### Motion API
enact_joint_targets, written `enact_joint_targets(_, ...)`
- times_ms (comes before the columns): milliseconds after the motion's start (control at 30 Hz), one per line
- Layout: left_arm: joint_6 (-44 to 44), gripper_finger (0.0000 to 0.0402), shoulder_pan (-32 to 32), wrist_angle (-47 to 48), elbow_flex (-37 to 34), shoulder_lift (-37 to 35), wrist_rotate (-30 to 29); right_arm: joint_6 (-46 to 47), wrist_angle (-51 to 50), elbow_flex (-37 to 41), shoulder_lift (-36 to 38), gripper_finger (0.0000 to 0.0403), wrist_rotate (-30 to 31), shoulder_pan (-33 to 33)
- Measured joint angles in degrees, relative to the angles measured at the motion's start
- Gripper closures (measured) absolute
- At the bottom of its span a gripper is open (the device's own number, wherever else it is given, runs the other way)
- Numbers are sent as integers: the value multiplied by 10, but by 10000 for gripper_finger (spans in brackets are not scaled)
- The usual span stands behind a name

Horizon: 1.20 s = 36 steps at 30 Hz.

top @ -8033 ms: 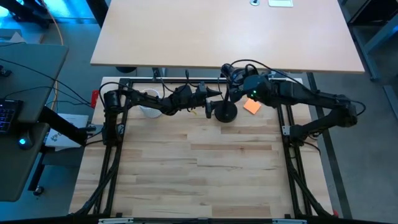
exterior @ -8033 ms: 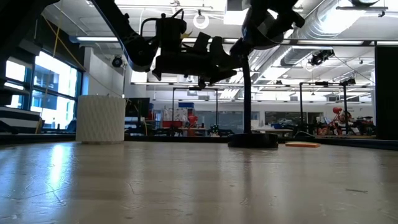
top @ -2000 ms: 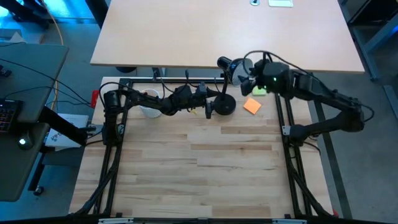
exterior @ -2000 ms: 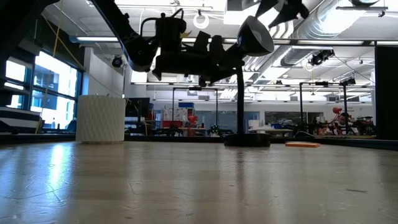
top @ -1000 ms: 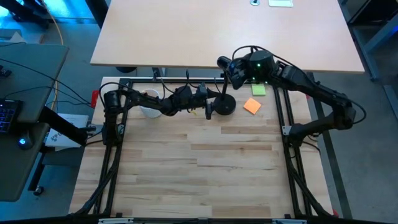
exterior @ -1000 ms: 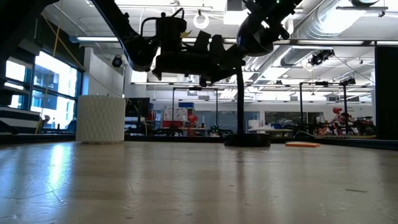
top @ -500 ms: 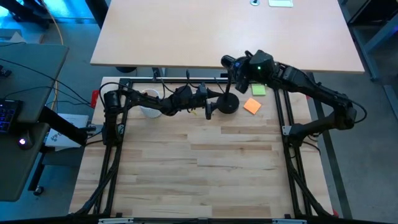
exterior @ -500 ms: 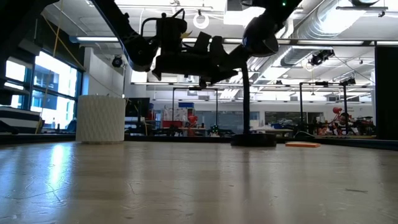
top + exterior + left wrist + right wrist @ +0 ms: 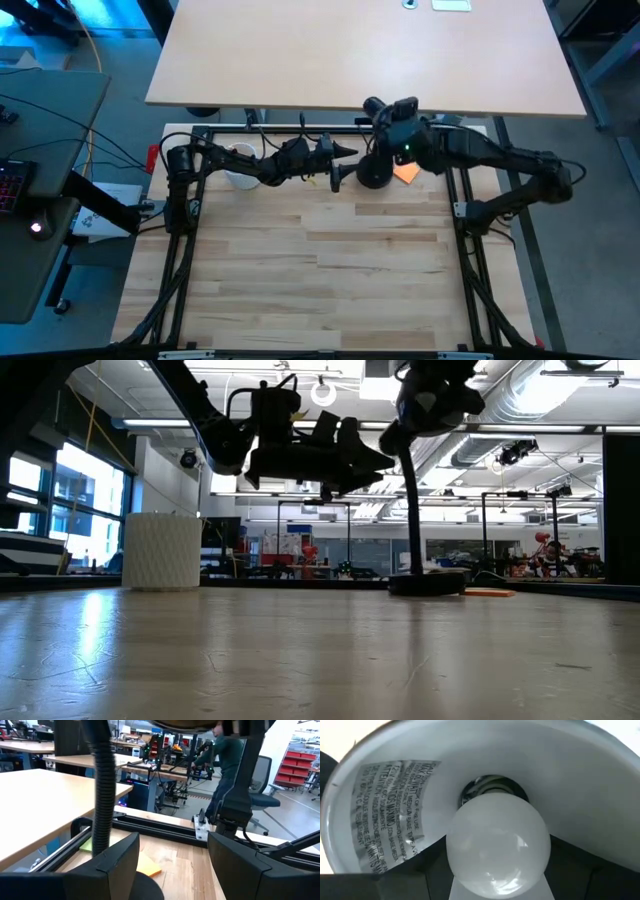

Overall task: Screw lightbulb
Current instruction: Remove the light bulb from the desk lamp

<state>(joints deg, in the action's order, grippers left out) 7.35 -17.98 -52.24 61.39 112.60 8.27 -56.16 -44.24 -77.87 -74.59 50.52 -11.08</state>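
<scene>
Counter (image 9: 330, 280): light wood slats, dark frame round it. Both arms at far edge.
Desk lamp (image 9: 418, 480): black, round base (image 9: 374, 176) on counter, gooseneck (image 9: 104, 790) upright, shade (image 9: 385, 780) up top with label inside.
White cup (image 9: 161, 551) near left arm's base.
Left hand (image 9: 172, 865): fingers spread, beside lamp's neck.
Right hand (image 9: 400, 112): at shade, pinching lightbulb.
Orange pad (image 9: 405, 173) beside lamp base.
Lightbulb (image 9: 497, 845): white, inside shade, screw end in socket.

Both arms (image 9: 480, 155) are black and jointed, trailing black cables, with a green light on the right.
</scene>
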Motion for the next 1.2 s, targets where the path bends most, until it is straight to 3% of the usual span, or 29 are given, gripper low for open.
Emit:
enact_joint_targets(400, 0, 173, 0, 0, 0, 0, 0, 128, -23, 0, 0, 155, 60, 109)
enact_joint_targets(600, 0, 173, 0, -3, 0, 0, -4, 192, -25, 0, 0, 155, 62, 125)
enact_joint_targets(867, -21, 173, 0, -1, 0, -1, -55, 266, -17, 0, 0, 155, 34, 128)
enact_joint_targets(1033, -55, 173, -6, 91, 0, -38, -76, 309, -5, 0, 0, 155, 33, 138)
enact_joint_targets(1200, -94, 173, -12, 205, 0, -87, -104, 455, 5, 0, 0, 155, 29, 146)
